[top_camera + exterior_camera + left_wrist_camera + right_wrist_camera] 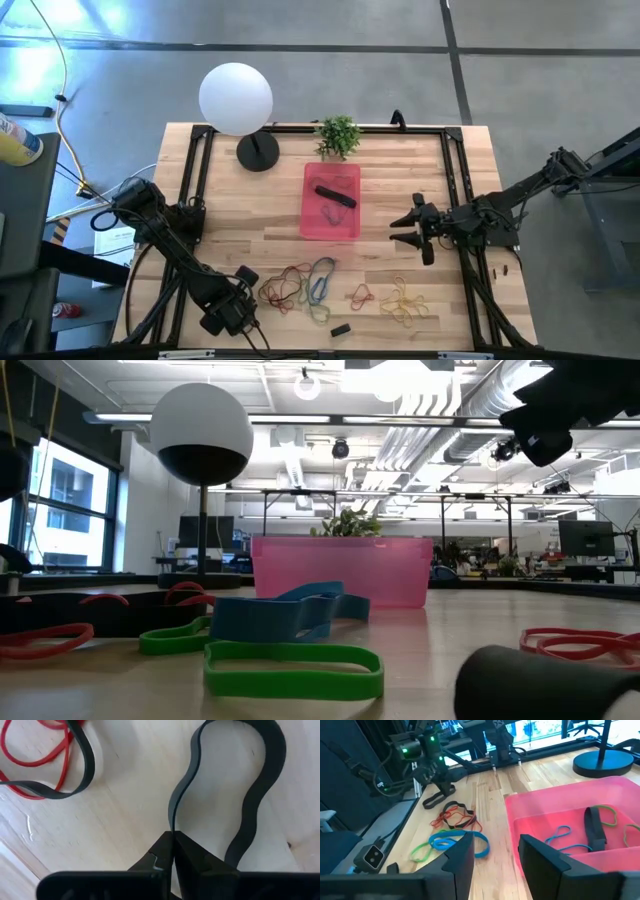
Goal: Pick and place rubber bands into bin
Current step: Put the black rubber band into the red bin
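High view: left tool [243,296] clamped a wavy black rubber band [250,805] well short of the translucent pink plastic bin [331,226]; right tool [412,231], fingers apart, hung beside that bin.

Our left arm reaches low toward the near edge of the desk, and its end effector [172,851] is pinched tight, fingers pressed together. Our right end effector [413,229] waits higher up, fingers spread apart.
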